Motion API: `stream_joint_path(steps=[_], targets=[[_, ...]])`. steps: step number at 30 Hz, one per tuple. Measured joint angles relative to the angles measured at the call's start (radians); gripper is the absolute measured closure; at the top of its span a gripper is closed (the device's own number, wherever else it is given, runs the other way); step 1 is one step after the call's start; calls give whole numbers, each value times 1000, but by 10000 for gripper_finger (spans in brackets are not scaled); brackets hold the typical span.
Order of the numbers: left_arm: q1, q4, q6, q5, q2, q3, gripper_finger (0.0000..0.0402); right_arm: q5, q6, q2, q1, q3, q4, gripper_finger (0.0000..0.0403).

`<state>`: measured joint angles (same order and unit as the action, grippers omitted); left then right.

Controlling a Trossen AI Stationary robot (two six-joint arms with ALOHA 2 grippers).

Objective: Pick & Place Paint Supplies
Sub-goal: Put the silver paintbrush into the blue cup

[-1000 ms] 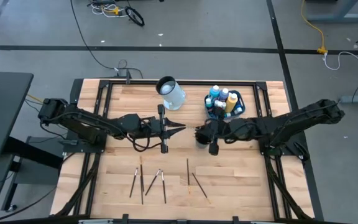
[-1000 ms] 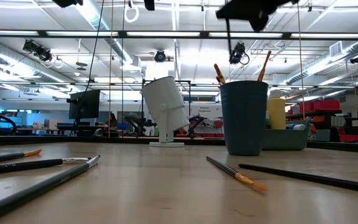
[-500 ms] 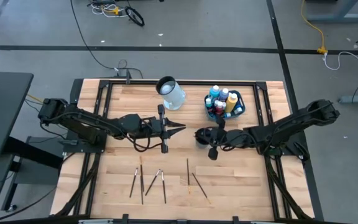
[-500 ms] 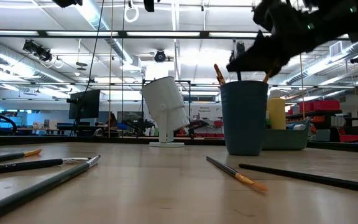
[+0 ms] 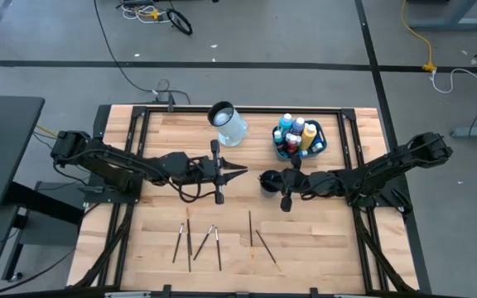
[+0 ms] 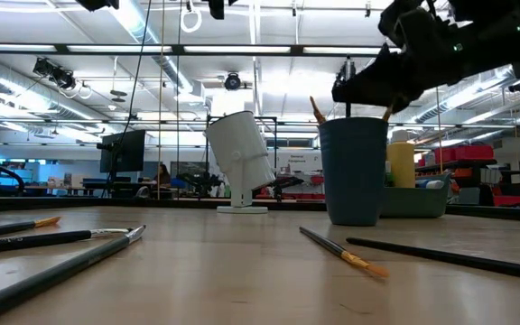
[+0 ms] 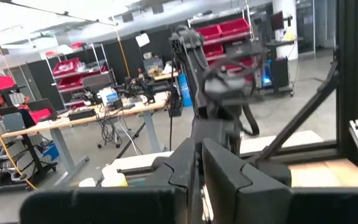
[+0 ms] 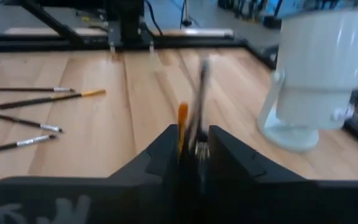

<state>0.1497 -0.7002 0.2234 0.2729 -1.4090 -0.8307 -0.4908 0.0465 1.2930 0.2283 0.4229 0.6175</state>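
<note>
Presently a brush (image 8: 199,106) is being lowered into the cup (image 6: 354,170) by the right gripper (image 5: 265,179), poised over its rim; the fingers appear narrowly parted around the handle. Release and a lift clear are called for next. More brushes (image 5: 215,237) lie at the near edge; bottles (image 5: 298,132) sit in the tub (image 5: 321,142). The left gripper (image 5: 237,170), waiting mid-table, is shut.

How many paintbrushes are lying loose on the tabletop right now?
6 paintbrushes: four clustered at front left, two at front centre. More stand in the dark cup, partly hidden.
</note>
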Motion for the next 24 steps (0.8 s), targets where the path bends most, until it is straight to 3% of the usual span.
stream_joint_path(steps=[4,9,15,19,24], targets=[[0,50,-2,0,0,0,359,10,-56,0,0,12,59,291],[0,132,-57,-2,1,0,347,10,-69,0,0,46,-10,274],[12,391,-119,-15,11,-1,331,28,-187,0,-1,145,3,266],[26,594,-287,-26,11,-1,320,65,-230,0,-13,238,-6,266],[27,885,-613,-124,11,-2,313,63,-258,-1,-42,319,-61,266]])
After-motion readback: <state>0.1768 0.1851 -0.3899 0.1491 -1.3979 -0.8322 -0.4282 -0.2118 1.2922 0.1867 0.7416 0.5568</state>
